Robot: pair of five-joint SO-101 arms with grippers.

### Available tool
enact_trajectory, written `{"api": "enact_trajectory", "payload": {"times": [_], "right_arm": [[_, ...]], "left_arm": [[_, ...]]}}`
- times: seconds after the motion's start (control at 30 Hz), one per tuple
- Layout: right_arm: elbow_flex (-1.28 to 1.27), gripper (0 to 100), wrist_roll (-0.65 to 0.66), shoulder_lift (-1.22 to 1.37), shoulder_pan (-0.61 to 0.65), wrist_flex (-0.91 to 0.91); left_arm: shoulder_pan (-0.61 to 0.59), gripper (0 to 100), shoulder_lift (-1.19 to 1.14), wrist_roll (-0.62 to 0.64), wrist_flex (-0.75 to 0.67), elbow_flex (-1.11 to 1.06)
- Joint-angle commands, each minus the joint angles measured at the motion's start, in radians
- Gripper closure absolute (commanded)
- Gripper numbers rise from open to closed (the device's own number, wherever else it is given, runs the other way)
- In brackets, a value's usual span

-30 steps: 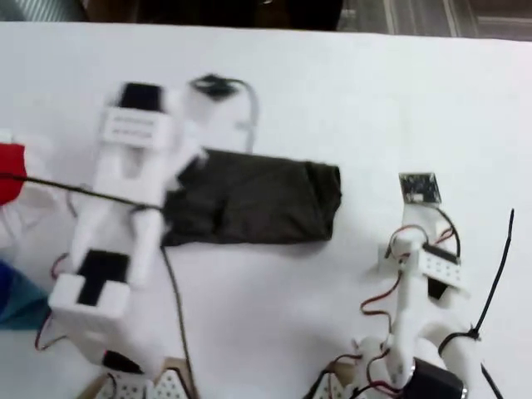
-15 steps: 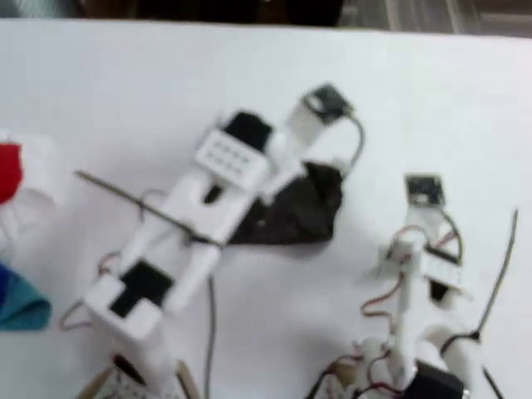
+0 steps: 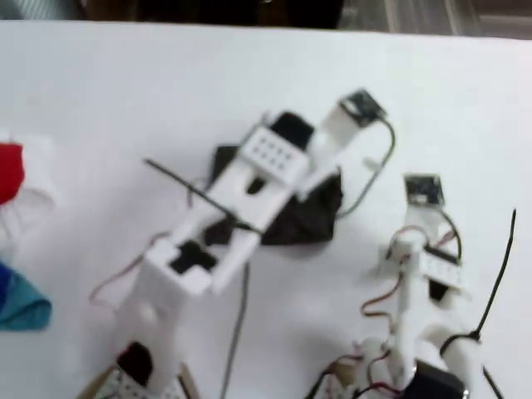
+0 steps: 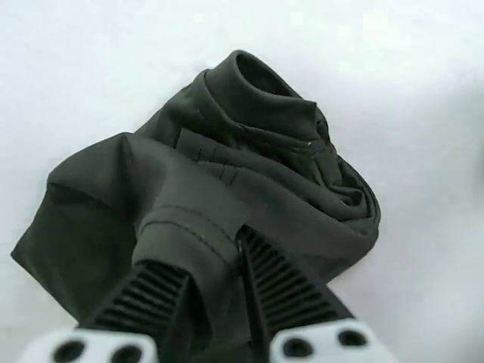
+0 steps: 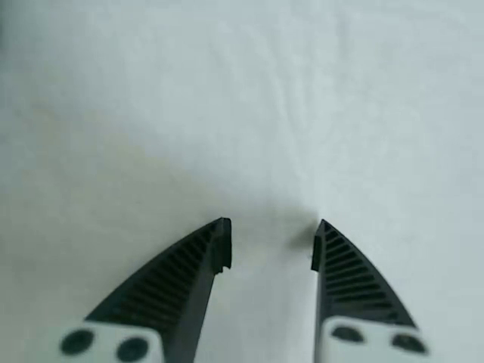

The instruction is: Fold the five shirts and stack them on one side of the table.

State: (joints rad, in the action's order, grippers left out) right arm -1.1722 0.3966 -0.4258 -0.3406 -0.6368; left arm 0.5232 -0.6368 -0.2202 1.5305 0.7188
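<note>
A dark olive shirt (image 3: 312,216) lies bunched on the white table (image 3: 125,91), near the centre. My left arm (image 3: 266,158) stretches diagonally over it. In the left wrist view my left gripper (image 4: 215,253) is shut on a folded hem of the dark shirt (image 4: 227,174), whose collar lies at the far end of the heap. My right arm (image 3: 420,258) stands near the front right. My right gripper (image 5: 272,227) is open over bare table, with nothing between its fingers (image 5: 189,280).
A red and white garment (image 3: 10,174) and a blue-teal garment (image 3: 21,303) lie at the table's left edge. A black cable tie (image 3: 499,274) sticks up beside the right arm. Loose wires trail near both bases.
My left arm has swung from the left side to the right, pulling the shirt's left edge over itself. The shirt went from a spread rectangle to a small heap. The right arm kept still.
</note>
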Motion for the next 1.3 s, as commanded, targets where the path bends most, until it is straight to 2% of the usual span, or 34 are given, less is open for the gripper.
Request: {"api": "enact_trajectory", "payload": {"times": [0.0,0.2,0.4,0.47,0.7,0.77,0.83,0.9,0.93,1.1,1.27], "right_arm": [[0.005,81.8,-0.008,-0.044,-0.002,0.013],[0.003,81.8,-0.008,-0.044,-0.002,0.024],[0.003,81.9,-0.008,-0.044,-0.002,0.027],[0.003,81.9,-0.008,-0.044,-0.002,0.027],[0.003,81.9,-0.008,-0.044,-0.002,0.033],[0.000,81.9,-0.009,-0.044,-0.001,0.033],[0.000,81.9,-0.012,-0.044,-0.001,0.033],[0.000,81.9,-0.014,-0.044,-0.001,0.033],[0.000,81.9,-0.014,-0.044,-0.001,0.033],[0.000,82.3,-0.009,-0.044,-0.001,0.033],[0.000,93.2,-0.009,-0.044,-0.001,0.033]], "left_arm": [[0.026,98,-0.041,0.020,0.052,0.165],[0.063,96,-0.127,0.018,0.118,0.341],[0.052,75,-0.176,0.012,0.219,0.400],[0.017,72,-0.173,0.012,0.242,0.426],[-0.203,74,-0.068,0.012,0.253,0.513],[-0.276,82,-0.046,0.012,0.253,0.463],[-0.321,99,-0.043,0.012,0.249,0.380],[-0.333,95,-0.048,0.012,0.249,0.292],[-0.334,98,-0.051,0.012,0.247,0.255],[-0.353,97,-0.049,0.018,0.249,0.114],[-0.493,97,0.087,0.014,0.253,0.056]]}}
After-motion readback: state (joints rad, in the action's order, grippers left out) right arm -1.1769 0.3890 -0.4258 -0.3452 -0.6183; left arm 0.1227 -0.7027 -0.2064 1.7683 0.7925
